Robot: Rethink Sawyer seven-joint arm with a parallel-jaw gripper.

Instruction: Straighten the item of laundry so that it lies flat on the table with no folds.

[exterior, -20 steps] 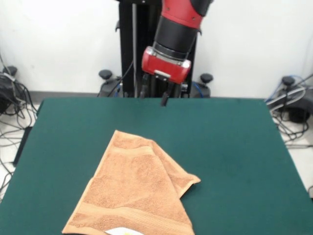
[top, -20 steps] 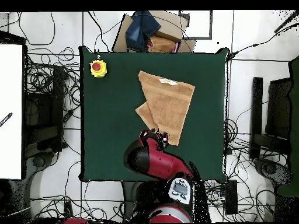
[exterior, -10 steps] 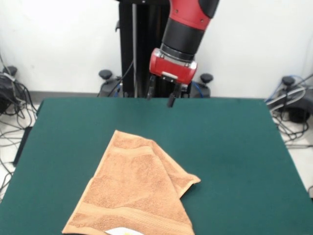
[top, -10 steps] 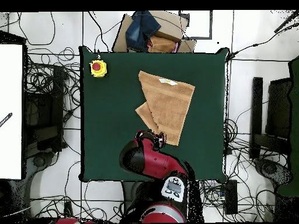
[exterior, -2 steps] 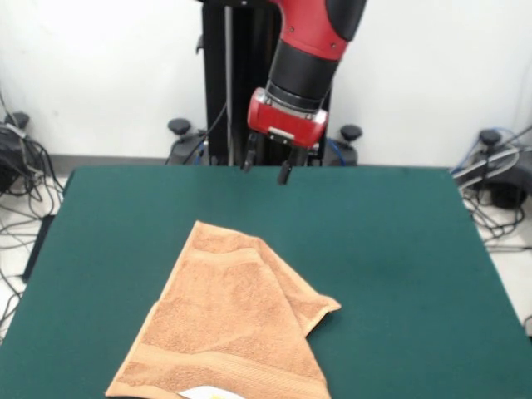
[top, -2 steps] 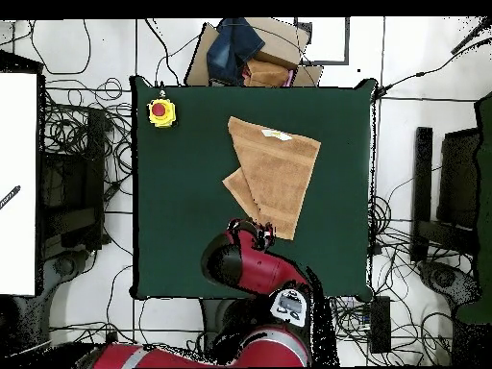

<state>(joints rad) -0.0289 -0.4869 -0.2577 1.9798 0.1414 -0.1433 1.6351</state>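
The tan-orange towel [exterior, -2 steps: 229, 324] lies on the dark green table [exterior, -2 steps: 399, 249] toward the near edge in the front view. Its right side is folded over, with a corner poking out to the right. A white label [exterior, -2 steps: 208, 393] shows at its near edge. From overhead the towel [top, -2 steps: 274, 171] sits right of centre, one flap doubled at its left. My gripper [exterior, -2 steps: 266, 166] hangs open over the table's far edge, well above and behind the towel, holding nothing. Overhead, the gripper [top, -2 steps: 252, 229] shows just off the towel's nearest corner.
A yellow box with a red button [top, -2 steps: 160, 112] stands at one table corner in the overhead view. Cardboard and a blue cloth [top, -2 steps: 240, 48] lie beyond the table's near edge. Cables [exterior, -2 steps: 21, 179] cover the floor around the table.
The gripper shifted right half a second ago, then came back a little left and slightly lower. It stayed open. The towel has not moved.
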